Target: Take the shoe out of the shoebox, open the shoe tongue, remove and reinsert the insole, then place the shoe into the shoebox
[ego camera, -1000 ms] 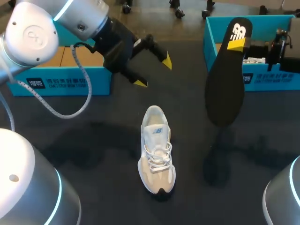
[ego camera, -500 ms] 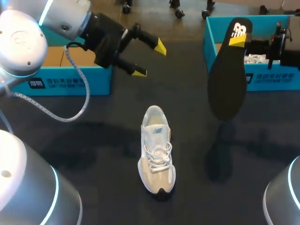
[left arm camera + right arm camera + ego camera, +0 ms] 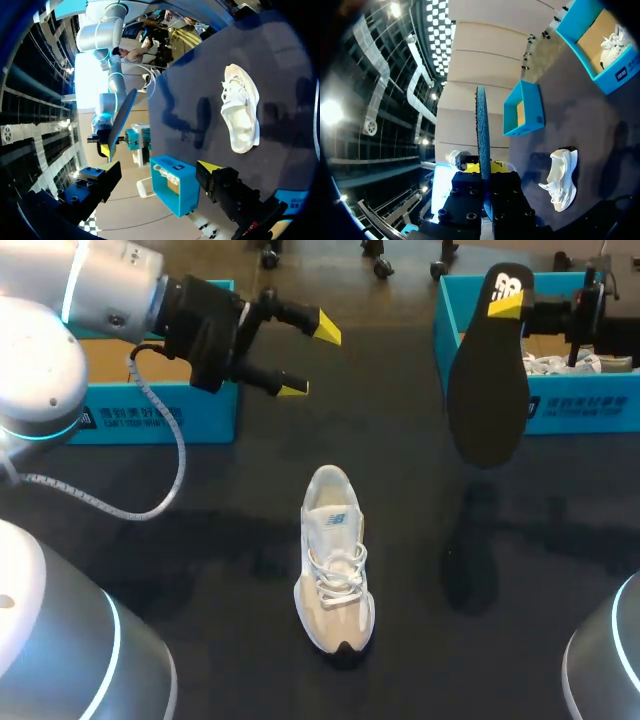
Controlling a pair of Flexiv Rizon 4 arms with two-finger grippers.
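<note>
A white and beige shoe [image 3: 335,560] lies on the dark table near the middle, its toe toward the front edge. My right gripper [image 3: 506,306] is shut on the heel end of a black insole [image 3: 487,390], which hangs above the table in front of the right teal shoebox [image 3: 445,325]. The right wrist view shows the insole [image 3: 481,140] edge-on between my fingers, with the shoe [image 3: 562,180] below. My left gripper [image 3: 309,358] hovers open and empty over the far left of the table, beyond the shoe [image 3: 241,116].
A second teal box [image 3: 160,418] stands at the far left, behind my left arm. Something white [image 3: 615,42] lies inside the right shoebox. A grey cable [image 3: 150,475] loops down from my left wrist over the table.
My left arm has drawn back toward the far left, its gripper still open. My right gripper has moved the insole slightly farther back. The shoe has not moved.
</note>
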